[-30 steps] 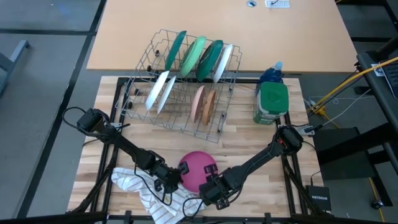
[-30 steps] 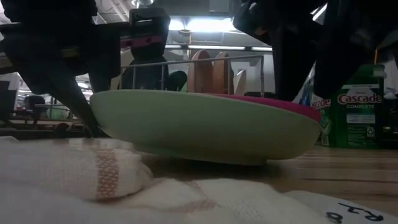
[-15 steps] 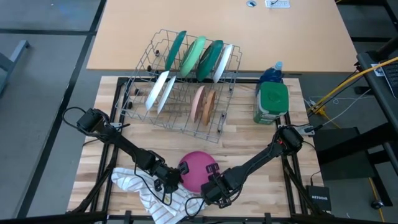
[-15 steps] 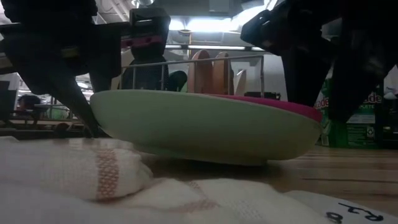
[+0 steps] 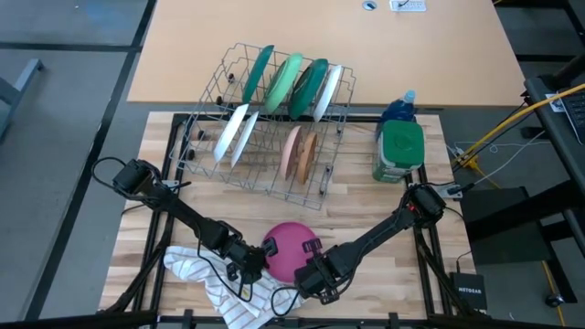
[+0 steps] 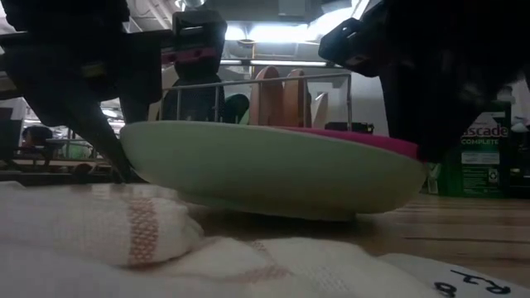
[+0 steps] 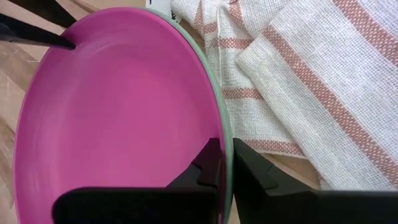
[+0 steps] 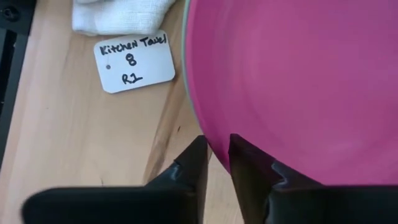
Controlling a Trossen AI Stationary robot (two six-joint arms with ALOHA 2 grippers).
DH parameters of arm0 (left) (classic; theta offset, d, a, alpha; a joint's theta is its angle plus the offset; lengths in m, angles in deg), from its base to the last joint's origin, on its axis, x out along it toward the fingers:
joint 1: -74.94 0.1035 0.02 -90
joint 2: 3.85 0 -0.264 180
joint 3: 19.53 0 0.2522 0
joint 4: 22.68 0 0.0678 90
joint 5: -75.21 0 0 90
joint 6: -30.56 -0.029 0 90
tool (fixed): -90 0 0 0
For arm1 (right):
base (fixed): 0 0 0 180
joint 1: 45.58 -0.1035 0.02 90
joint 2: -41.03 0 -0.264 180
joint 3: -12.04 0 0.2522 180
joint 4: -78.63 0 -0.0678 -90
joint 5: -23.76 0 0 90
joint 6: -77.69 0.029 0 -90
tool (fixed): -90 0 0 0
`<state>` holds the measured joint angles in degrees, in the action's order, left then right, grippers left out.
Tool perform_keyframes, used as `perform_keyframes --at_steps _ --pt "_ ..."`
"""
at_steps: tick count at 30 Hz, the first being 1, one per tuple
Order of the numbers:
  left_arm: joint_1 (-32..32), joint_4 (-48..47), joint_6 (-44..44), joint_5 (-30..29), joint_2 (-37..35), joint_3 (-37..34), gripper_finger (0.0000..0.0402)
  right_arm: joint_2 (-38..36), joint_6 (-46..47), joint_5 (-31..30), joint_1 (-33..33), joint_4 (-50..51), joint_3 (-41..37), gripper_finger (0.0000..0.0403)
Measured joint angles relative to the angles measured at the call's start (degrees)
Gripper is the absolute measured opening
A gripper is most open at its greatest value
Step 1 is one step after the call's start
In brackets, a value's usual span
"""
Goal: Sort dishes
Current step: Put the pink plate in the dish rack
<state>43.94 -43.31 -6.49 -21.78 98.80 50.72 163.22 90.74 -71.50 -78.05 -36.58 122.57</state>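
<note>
A pink plate (image 5: 294, 245) with a light green outside (image 6: 273, 170) lies near the table's front edge. Its underside is on the wood, and its left side is by the white striped towel (image 5: 219, 283). My left gripper (image 7: 225, 165) is shut on the plate's left rim. My right gripper (image 8: 216, 155) is closing on its near right rim. More dishes stand on edge in the wire rack (image 5: 219, 82): dark green (image 5: 259, 73), light green (image 5: 285, 80), white (image 5: 236, 132) and tan (image 5: 294, 151). My left gripper pinches the plate's rim (image 7: 226, 140) on the towel side, one finger on the pink inside and one on the green outside. It comes slanting down from the table's left. My right gripper straddles the rim (image 8: 211, 144) at the plate's near right, one finger inside and one outside. It points steeply down. The plate sits low on the table, its left rim a little higher.
The towel (image 7: 298, 81) lies bunched left of the plate, with a paper tag (image 8: 134, 60) on the wood beside it. A green-lidded container (image 5: 399, 151) and a blue bottle (image 5: 399, 108) stand at the right, behind the plate. The rack fills the far middle.
My right gripper's fingers have come closer together about the plate's rim; they stood wider apart before. The plate and my left gripper have stayed where they were.
</note>
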Motion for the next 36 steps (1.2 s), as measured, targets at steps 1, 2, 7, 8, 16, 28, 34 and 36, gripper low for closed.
perform_keyframes --at_steps 1,2,7,8,16,28,34,36 --pt "0.0 0.0 0.0 0.0 0.0 0.0 0.0015 0.0 0.0 0.0 0.2 0.0 0.0 0.0061" --pt "0.0 0.0 0.0 0.0 0.0 0.0 0.0014 0.0 0.0 0.3 0.2 0.0 0.0 0.0053" --pt "0.0 -0.3 -0.1 0.0 0.0 0.0 0.0010 -0.1 0.0 1.3 0.6 -0.3 0.0 0.0011" --pt "0.0 -0.3 -0.1 0.0 0.0 0.0 0.0012 -0.1 0.0 1.4 0.6 -0.6 0.0 0.0006" --pt "0.0 0.0 0.0 0.1 0.0 0.0 0.0025 -0.1 0.2 3.0 0.6 -4.2 0.0 0.0004" --pt "0.0 0.0 -0.8 -1.0 0.0 0.0 0.0010 -0.1 0.3 3.3 0.7 -5.4 0.0 0.0017" --pt "0.0 -0.1 -0.9 -1.0 0.0 0.0 0.0014 -0.1 6.5 3.3 0.7 -5.3 0.0 0.0065" --pt "0.0 -0.2 -1.3 -1.1 0.0 0.0 0.0019 -0.1 8.8 3.4 0.7 -5.3 0.0 0.0088"
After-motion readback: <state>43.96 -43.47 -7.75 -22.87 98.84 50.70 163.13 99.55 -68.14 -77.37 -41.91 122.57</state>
